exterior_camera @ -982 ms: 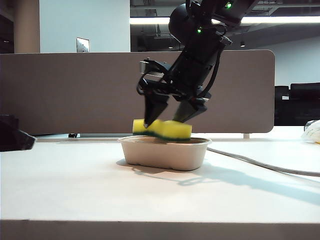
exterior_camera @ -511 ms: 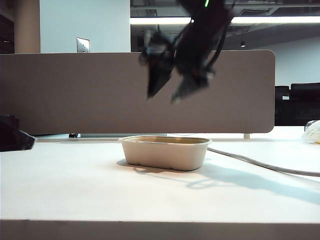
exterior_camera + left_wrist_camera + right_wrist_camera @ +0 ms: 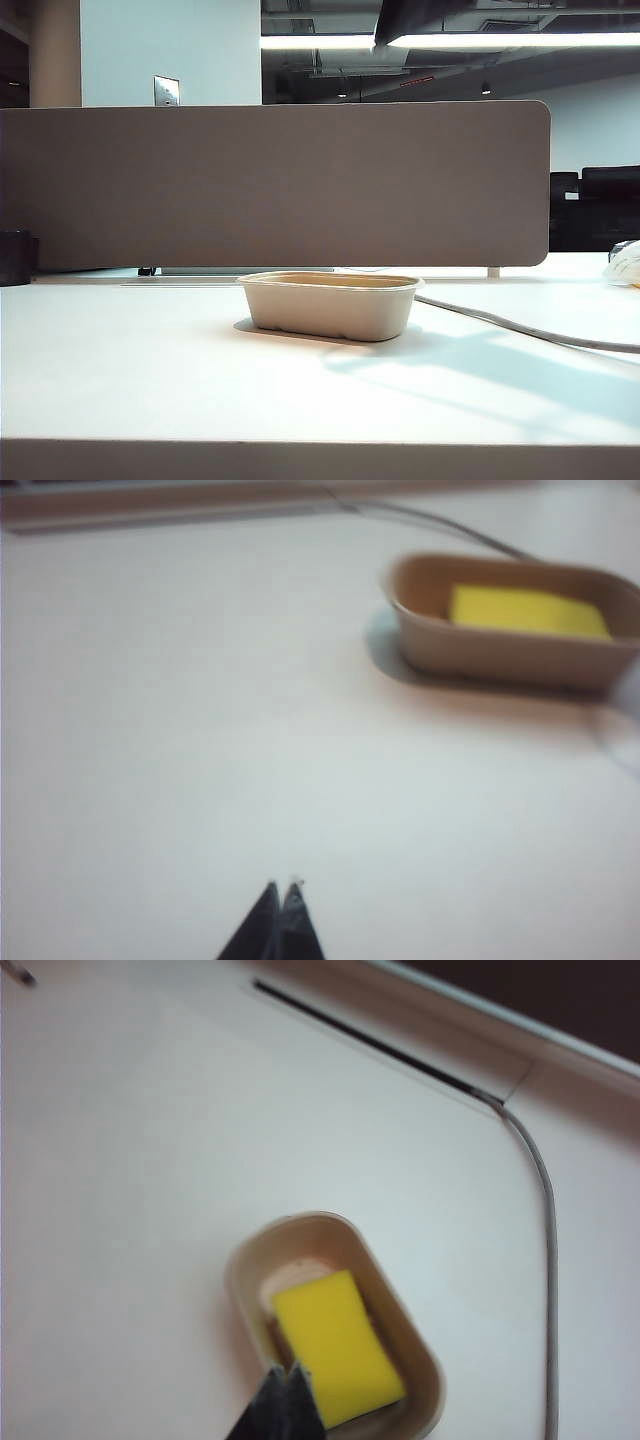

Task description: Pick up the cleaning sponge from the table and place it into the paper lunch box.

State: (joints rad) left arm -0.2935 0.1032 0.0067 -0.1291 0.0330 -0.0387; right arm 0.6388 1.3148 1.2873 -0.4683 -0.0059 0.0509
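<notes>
The right gripper (image 3: 286,1372) is hanging high above the box (image 3: 240,1300), its two dark fingertips pressed together with nothing between them; in its wrist picture they are poking in at the lower middle of the frame, overlapping the near edge of the sponge (image 3: 335,1350) only by line of sight. The left gripper (image 3: 282,892) is also pinched together and empty, its tips showing at the bottom centre of its own picture over bare table (image 3: 200,730), well apart from the box at the upper right there. In the room view the dark tips of the right gripper are crossing the top edge right of centre.

The sponge is lying flat inside the box, yellow face up, filling most of the floor with a strip of bare pulp showing at one end. From the room view the box (image 3: 330,305) is sitting in the middle of the table and the sponge is hidden below the rim. A grey cable (image 3: 530,330) is trailing off toward the right.

Judging by its look, the sponge is light, soft foam that squashes under a pinch and springs back, not slippery or fragile. If it needed lifting again, I would take it across the narrower width, fingers dropping inside the walls. The placing looks done.
</notes>
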